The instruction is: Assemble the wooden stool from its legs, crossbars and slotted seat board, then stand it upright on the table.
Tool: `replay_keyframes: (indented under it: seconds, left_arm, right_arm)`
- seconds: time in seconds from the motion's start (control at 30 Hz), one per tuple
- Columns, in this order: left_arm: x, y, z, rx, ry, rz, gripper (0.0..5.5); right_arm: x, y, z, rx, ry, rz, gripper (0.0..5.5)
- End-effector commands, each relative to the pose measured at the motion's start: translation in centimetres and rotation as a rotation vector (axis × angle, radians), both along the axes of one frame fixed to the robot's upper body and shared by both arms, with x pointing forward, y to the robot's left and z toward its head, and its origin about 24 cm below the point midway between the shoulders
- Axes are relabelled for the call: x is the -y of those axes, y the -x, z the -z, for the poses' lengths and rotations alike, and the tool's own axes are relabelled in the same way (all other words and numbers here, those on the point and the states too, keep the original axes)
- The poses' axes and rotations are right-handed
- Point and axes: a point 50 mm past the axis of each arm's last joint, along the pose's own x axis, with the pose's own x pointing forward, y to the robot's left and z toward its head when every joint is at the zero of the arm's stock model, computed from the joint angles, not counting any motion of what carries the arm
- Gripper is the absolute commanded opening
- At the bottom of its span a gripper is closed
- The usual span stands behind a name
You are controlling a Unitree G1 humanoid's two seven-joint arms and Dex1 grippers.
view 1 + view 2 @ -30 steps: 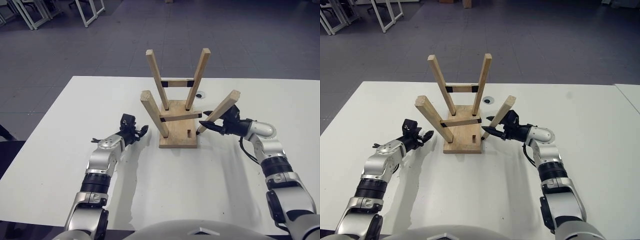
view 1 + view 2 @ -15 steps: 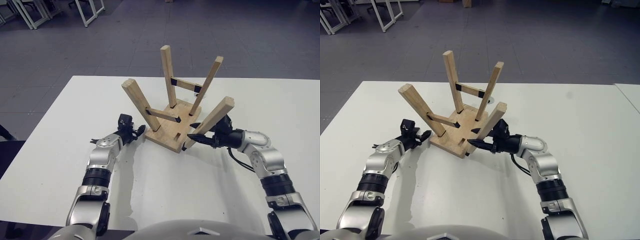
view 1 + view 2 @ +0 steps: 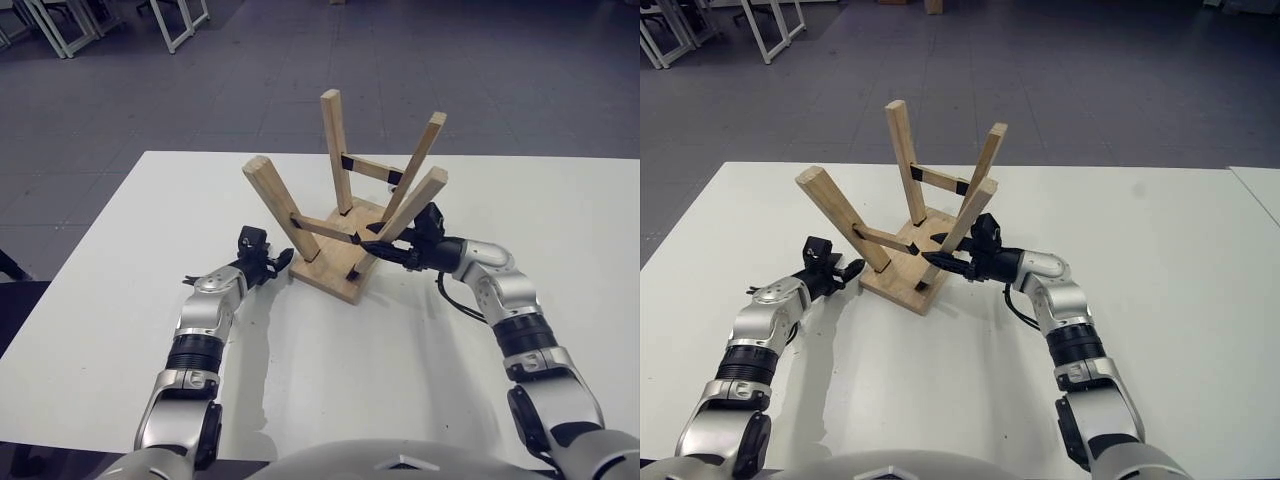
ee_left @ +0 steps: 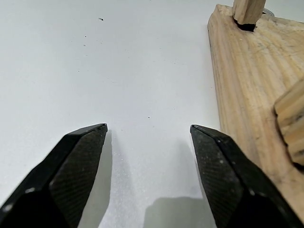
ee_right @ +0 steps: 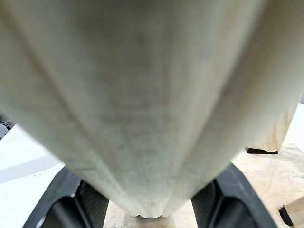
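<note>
Seat board of the stool lies flat on the white table, turned so that one corner points toward me at 6 o'clock. I count three legs standing up out of it. A thick front leg leans out toward 10 o'clock, and two back legs splay apart at the far side. One crossbar joins the back pair high up, and a second crossbar runs low from the front leg toward the right. My right gripper comes in from 3 o'clock of the board, and its fingers are closed around the fourth leg close to that leg's lower end. In the right wrist view the dark fingers press against both sides of the wood. This leg tilts up toward 1 o'clock, and its foot meets the board near the front corner. I cannot tell whether it sits inside its slot. My left gripper hangs low over the table at 9 o'clock of the board, just beside its edge but not touching it. In the left wrist view its fingers are spread wide apart with nothing between them, and the board's edge runs just beyond one tip.
</note>
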Motion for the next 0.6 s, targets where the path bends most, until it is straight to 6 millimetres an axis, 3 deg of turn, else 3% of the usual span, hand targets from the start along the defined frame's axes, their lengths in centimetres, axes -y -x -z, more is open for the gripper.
replay_keyframes:
  seconds: [0.03,0.23,0.37,0.6]
  left_arm:
    - [0.2,-0.3,-0.7,0.016,-0.013,0.012,3.26]
    - [0.4,0.0,-0.5,0.016,-0.002,0.000,3.26]
    - [0.4,0.3,-0.4,0.013,0.004,-0.017,3.26]
    - [-0.5,1.0,-0.3,0.001,0.009,-0.074,3.26]
  right_arm:
    - [0.4,0.5,2.3,-0.064,0.132,-0.032,2.03]
    - [1.1,2.0,4.5,-0.141,0.295,-0.088,2.03]
    - [1.8,2.3,5.5,-0.167,0.399,-0.016,2.03]
    - [6.5,3.4,6.0,-0.152,0.506,0.236,2.03]
